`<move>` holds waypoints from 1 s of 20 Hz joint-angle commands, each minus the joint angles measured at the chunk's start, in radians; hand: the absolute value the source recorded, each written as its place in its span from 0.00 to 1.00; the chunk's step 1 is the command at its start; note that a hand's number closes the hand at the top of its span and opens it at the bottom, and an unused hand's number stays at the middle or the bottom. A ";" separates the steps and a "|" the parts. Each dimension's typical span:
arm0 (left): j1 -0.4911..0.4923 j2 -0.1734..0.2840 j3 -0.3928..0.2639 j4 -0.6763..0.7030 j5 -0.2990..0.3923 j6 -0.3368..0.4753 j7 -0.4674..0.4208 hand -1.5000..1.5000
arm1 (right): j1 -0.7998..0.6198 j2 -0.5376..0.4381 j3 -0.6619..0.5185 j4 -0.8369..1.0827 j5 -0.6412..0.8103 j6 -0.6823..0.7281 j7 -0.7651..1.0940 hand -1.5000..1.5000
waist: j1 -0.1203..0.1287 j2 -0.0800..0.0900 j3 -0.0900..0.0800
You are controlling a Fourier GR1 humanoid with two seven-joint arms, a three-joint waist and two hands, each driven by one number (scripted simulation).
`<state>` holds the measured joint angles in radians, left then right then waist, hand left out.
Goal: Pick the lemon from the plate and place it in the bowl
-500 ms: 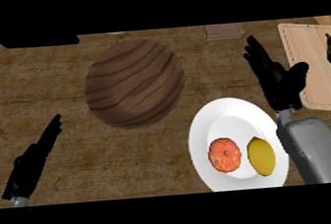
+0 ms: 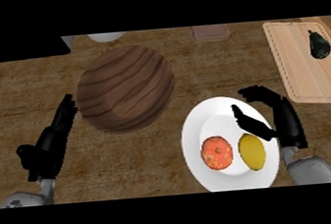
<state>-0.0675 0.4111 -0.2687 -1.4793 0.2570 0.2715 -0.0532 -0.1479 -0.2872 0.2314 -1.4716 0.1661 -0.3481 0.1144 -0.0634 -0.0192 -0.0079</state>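
A yellow lemon point(image 2: 252, 151) lies on the right half of a white plate point(image 2: 198, 126), beside a round orange-red fruit point(image 2: 217, 152). The big wooden bowl point(image 2: 125, 87) stands up and to the left of the plate, touching its rim or close to it. My right hand point(image 2: 285, 119) hovers over the plate's right edge, just above the lemon. Its fingers are bent and its thumb is spread over the plate, with nothing held. My left hand point(image 2: 51, 142) rests open at the lower left, fingers pointing up, apart from the bowl.
A light wooden cutting board point(image 2: 296, 69) lies at the right edge with a dark green fruit point(image 2: 320, 45) on it. Along the back edge are a black object point(image 2: 25, 48), a white object point(image 2: 106, 37) and a small brownish block point(image 2: 211, 31).
My right hand has drawn back from beside the cutting board to over the plate's right edge, its fingers bending and its thumb coming over the lemon. The left hand has moved closer to the bowl.
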 commanded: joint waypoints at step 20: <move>-0.129 -0.108 -0.009 -0.044 -0.046 0.034 0.102 0.50 | 0.548 0.093 0.107 -0.839 0.615 -0.078 0.475 0.00 | 0.066 0.023 0.005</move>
<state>-0.1736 0.3142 -0.2803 -1.5338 0.2222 0.3093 0.0417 0.4417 -0.1902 0.3597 -2.2306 0.7270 -0.5696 0.3789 -0.0095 -0.0007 -0.0026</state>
